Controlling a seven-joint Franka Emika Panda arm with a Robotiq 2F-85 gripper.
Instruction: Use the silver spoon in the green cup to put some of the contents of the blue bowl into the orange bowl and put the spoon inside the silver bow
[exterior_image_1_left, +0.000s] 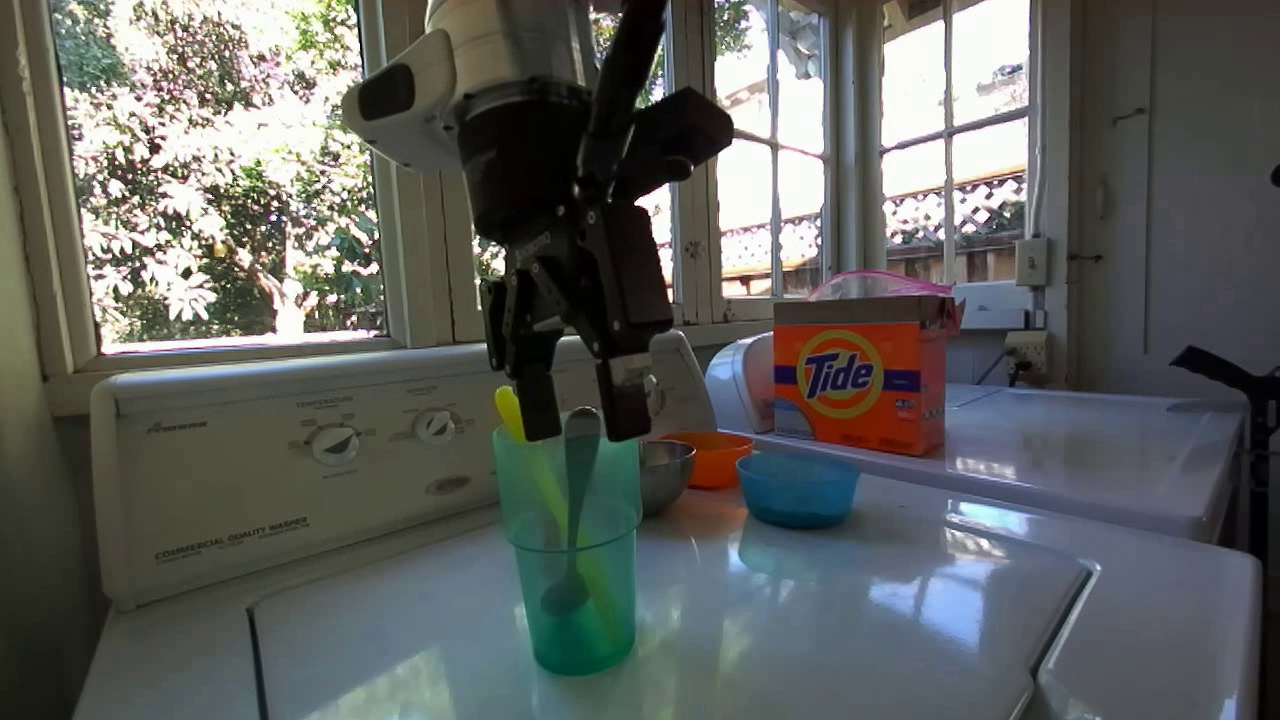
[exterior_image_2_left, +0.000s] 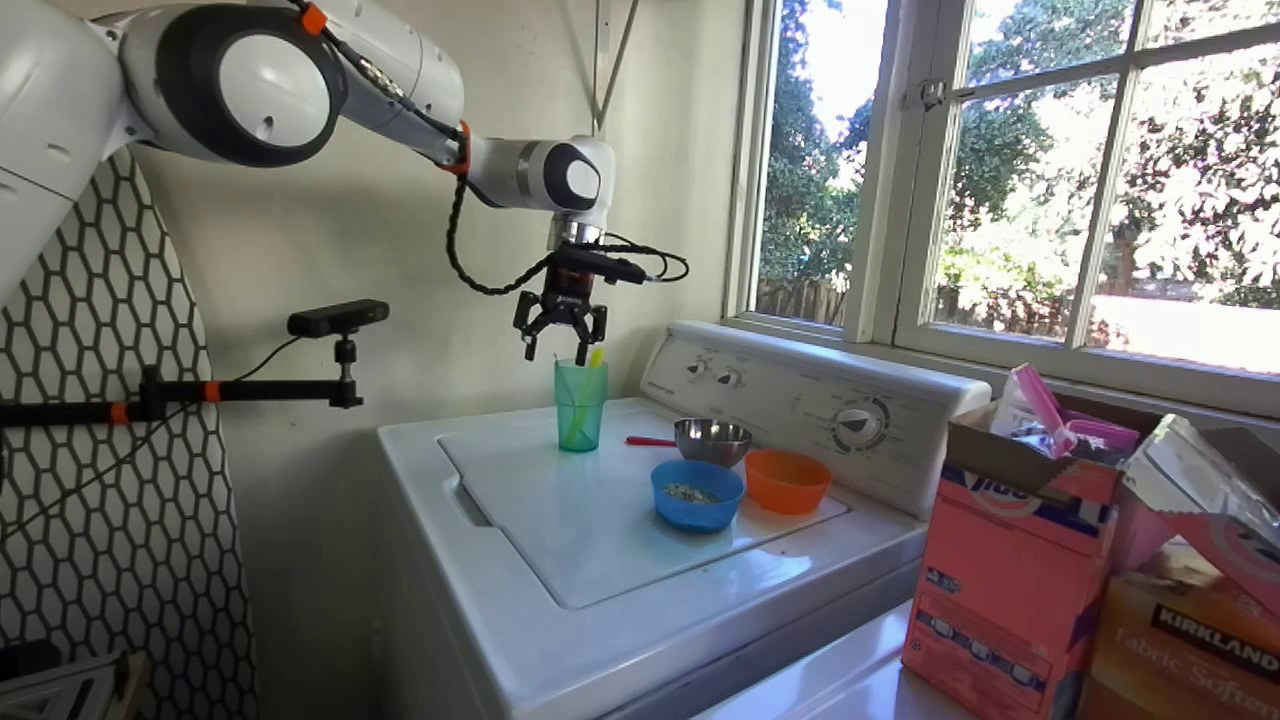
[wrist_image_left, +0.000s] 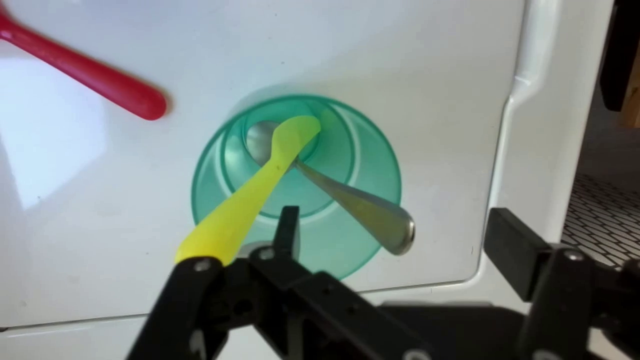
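Washer (exterior_image_2_left: 620, 630) bears the vessels on its lid (exterior_image_2_left: 580, 540), control panel (exterior_image_2_left: 790, 385) along the back edge. Gripper (exterior_image_2_left: 555, 352) hangs at the rim of the green cup (exterior_image_1_left: 612, 520), fingers spread well apart; contact with the rim: cannot tell. Cup stands upright near one side edge of the lid. Blue bowl (exterior_image_2_left: 697, 513) sits near the opposite side edge, pale contents inside. Orange bowl (exterior_image_2_left: 788, 490) is just beside it, toward the back corner. Silver bowl (exterior_image_2_left: 702, 447) stands near both, by the back edge. Yellow-green utensil (wrist_image_left: 235, 210) leans in the cup. Silver spoon (wrist_image_left: 375, 215) leans there too, bowl end down, handle end past the rim; in the wrist view that end lies between the fingers, apart from both.
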